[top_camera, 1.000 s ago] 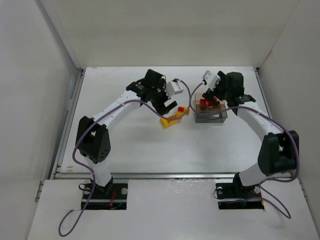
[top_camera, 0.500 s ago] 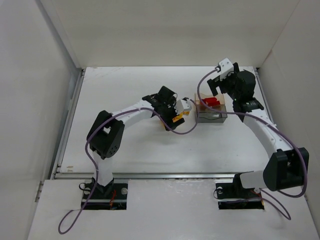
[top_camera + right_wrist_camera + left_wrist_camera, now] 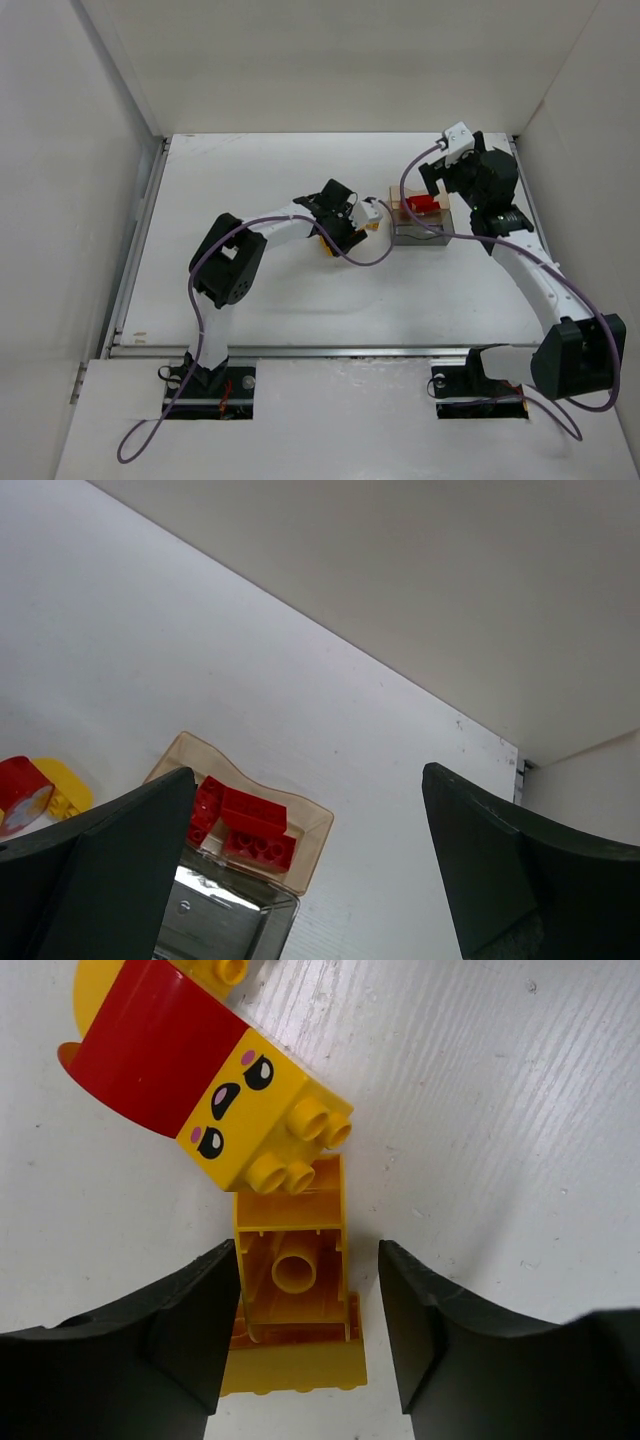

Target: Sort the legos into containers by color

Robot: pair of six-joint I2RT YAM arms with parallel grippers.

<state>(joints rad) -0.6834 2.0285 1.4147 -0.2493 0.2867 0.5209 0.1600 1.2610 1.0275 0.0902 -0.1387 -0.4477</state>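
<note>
Robot lab enclosure, plain white walls (image 3: 340,60), white table (image 3: 280,290)

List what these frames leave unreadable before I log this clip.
- Top external: the yellow legos lie mostly under the left gripper; their number is unclear.
- Left wrist: a further yellow piece is cut off by the top edge.
- Right wrist: the clear tray is cut by the bottom edge and the right gripper's finger, so part of it is hidden.
- Top external: the red legos in the tan tray are too small to count.
</note>
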